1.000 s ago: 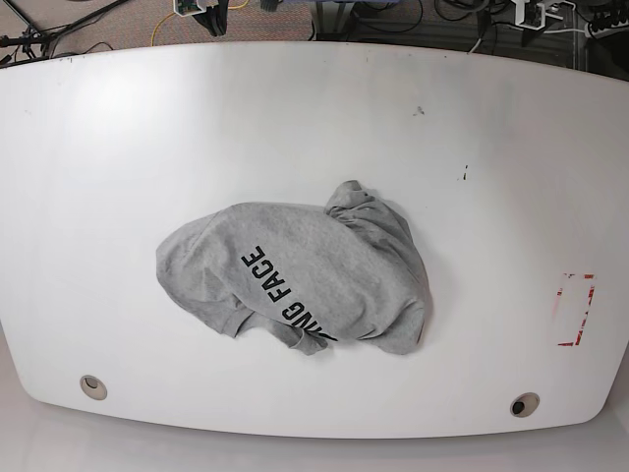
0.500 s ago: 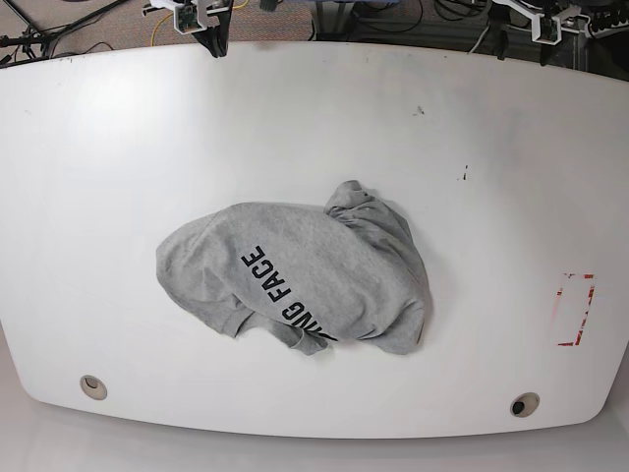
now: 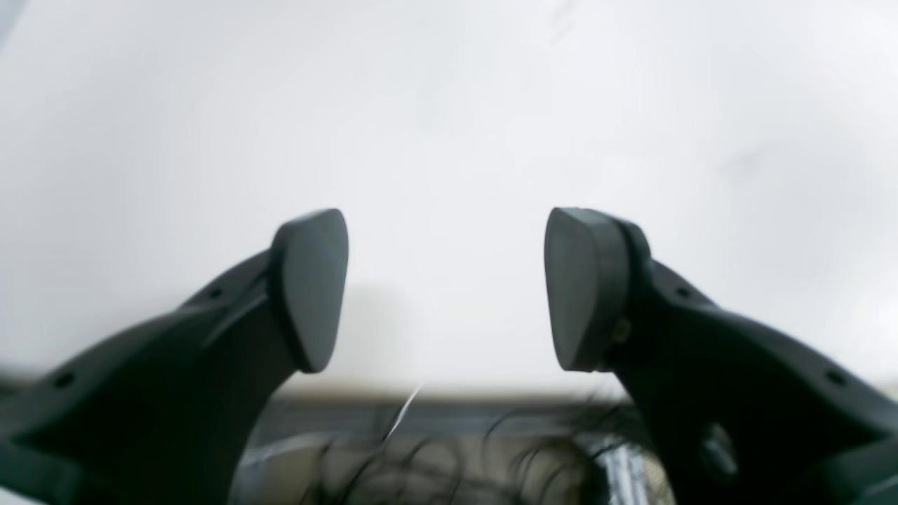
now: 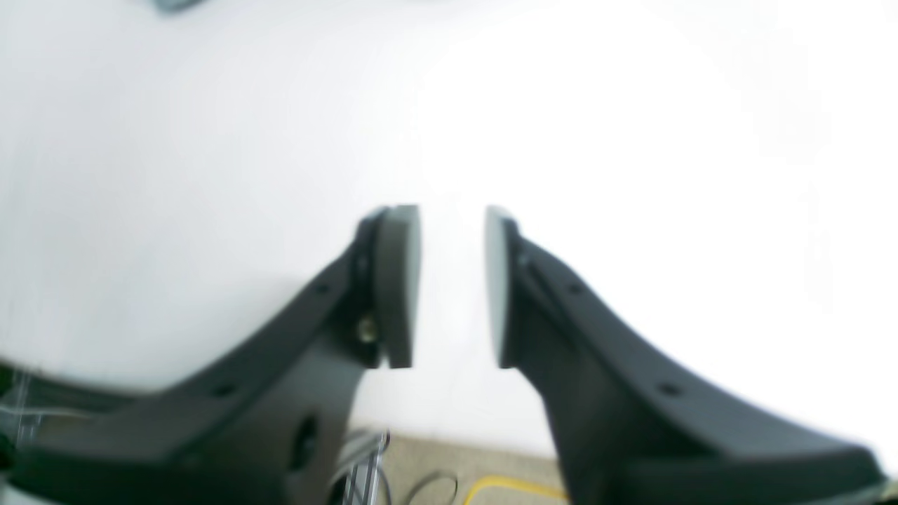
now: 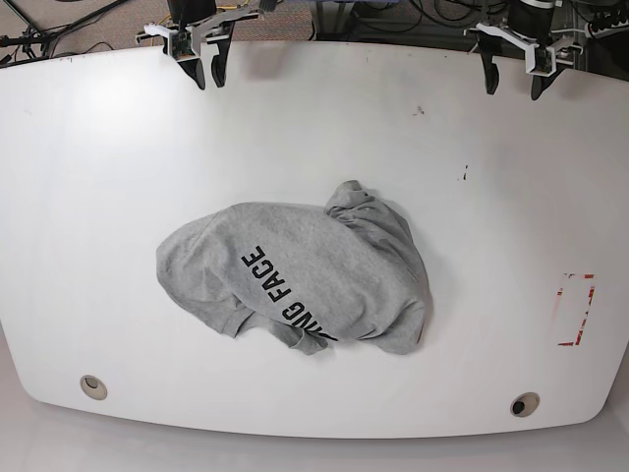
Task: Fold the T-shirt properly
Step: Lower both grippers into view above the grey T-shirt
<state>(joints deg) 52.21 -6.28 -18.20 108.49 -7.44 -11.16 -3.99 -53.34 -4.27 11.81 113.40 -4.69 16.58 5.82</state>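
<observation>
The crumpled light grey cotton T-shirt (image 5: 295,280) lies mid-frame on the white table (image 5: 98,177), its lettering running diagonally. Both grippers sit at the top edge: the right gripper (image 5: 207,71), upper left, fingers narrowly parted, looks slightly nearer; the left gripper (image 5: 511,77), upper right, fingers wide, empty.

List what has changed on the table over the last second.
Both arms have come in over the far edge of the table: the right end effector and the left end effector now reach further in. Neither holds anything. The T-shirt lies crumpled as before, untouched.
</observation>
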